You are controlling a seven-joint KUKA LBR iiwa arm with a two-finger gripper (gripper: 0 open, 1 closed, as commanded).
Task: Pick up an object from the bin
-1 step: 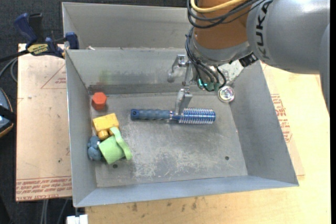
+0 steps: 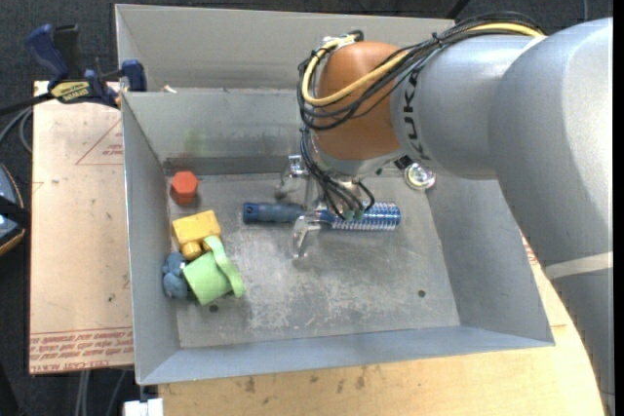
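Note:
A brush with a dark blue handle [image 2: 268, 213] and blue-and-white bristles [image 2: 375, 218] lies across the middle of the bin floor. My gripper [image 2: 297, 206] is low over it, right where the handle meets the bristle head. One silver finger [image 2: 293, 170] stands on the far side of the handle and the other finger [image 2: 302, 240] on the near side. The handle is in the gap between the fingers, which are close against it on both sides.
At the bin's left side an orange cylinder [image 2: 183, 186] stands by the wall. Nearer the front lie a yellow block [image 2: 195, 229], a green piece [image 2: 211, 277] and a grey-blue lump [image 2: 175, 282], bunched together. The arm and its orange cover hang over the bin's back right.

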